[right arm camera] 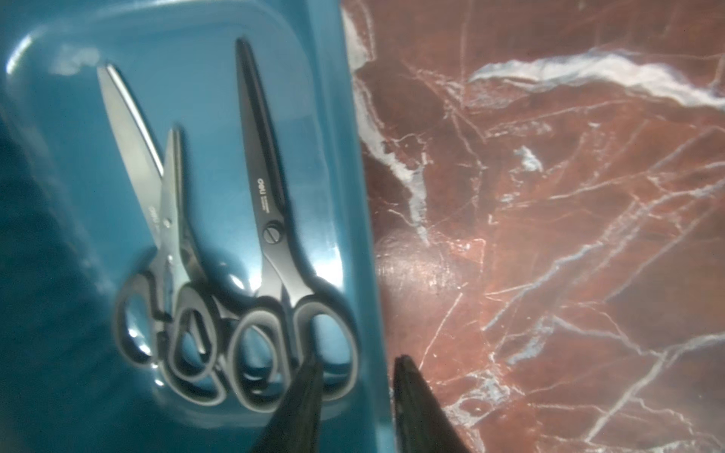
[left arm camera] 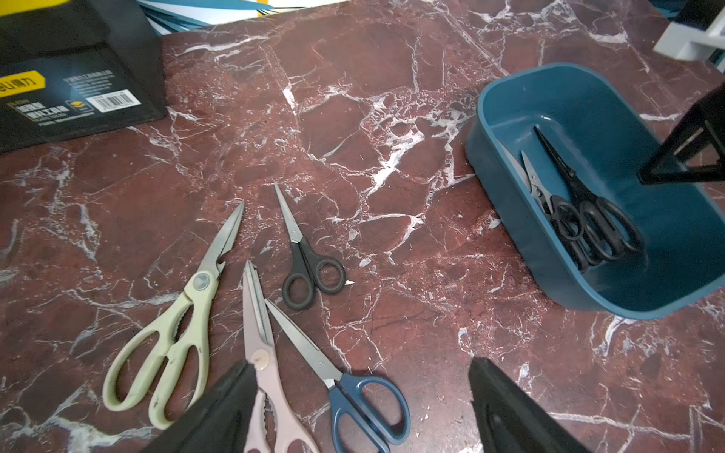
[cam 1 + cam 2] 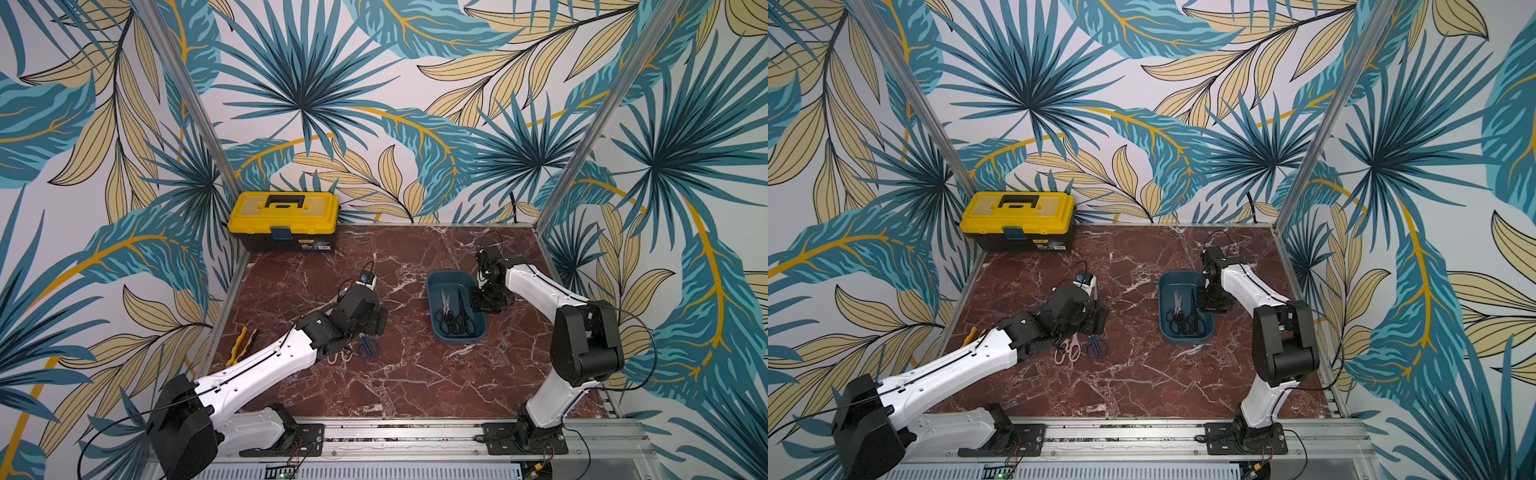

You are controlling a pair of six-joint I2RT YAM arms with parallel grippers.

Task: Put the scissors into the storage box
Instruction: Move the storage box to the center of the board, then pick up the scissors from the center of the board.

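The teal storage box point(image 3: 451, 282) point(image 3: 1177, 279) sits right of centre on the marble table. Three black-handled scissors point(image 3: 455, 320) point(image 1: 270, 235) lie in it. Several more scissors lie on the table left of centre: cream point(image 2: 172, 341), pink point(image 2: 261, 364), blue point(image 2: 365, 408) point(image 3: 369, 347) and a small black pair point(image 2: 310, 270). My left gripper point(image 2: 361, 362) point(image 3: 376, 322) hovers wide open just above the blue and pink pairs, holding nothing. My right gripper point(image 1: 357, 361) point(image 3: 490, 301) is at the box's right wall, jaws a little apart and astride the rim, empty.
A yellow-lidded black toolbox point(image 3: 284, 220) stands at the back left corner. Yellow-handled pliers point(image 3: 243, 343) lie near the left edge, beside my left forearm. Walls close the table on three sides.
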